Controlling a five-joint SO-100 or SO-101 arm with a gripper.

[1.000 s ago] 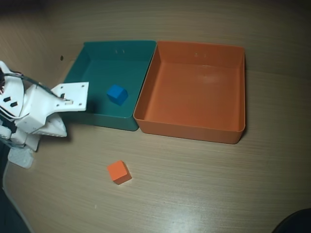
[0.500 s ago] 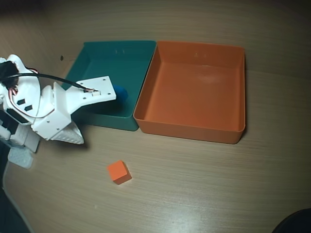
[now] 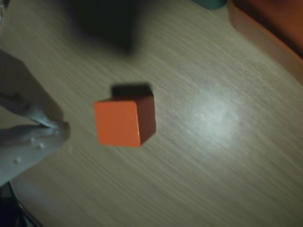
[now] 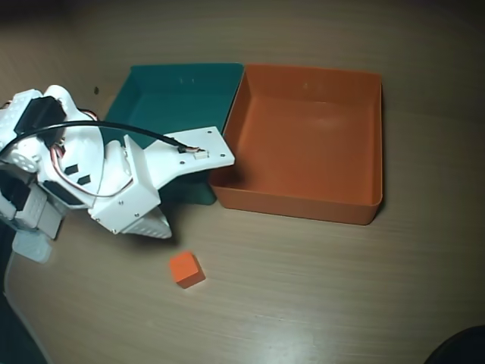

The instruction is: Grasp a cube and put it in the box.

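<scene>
Change: I see the arm [image 4: 114,182] has swung from the left edge of the overhead view toward the centre; its white body now covers much of the teal tray [image 4: 182,83] and hides the blue cube that showed there before.
Cube: the orange cube [image 4: 186,269] has not moved; it sits on the bare wooden table [image 4: 318,296], lower left of centre in the overhead view, and mid-frame in the wrist view [image 3: 124,120].
Box: the orange tray [image 4: 303,140] at upper right is empty.
Gripper: one pale finger [image 3: 33,137] shows at the left edge of the wrist view, beside the cube and not touching it; the jaws are closed on nothing.
Done: only the approach, I judge.
Left: descend, grasp, lift, carry to the orange tray, release.
</scene>
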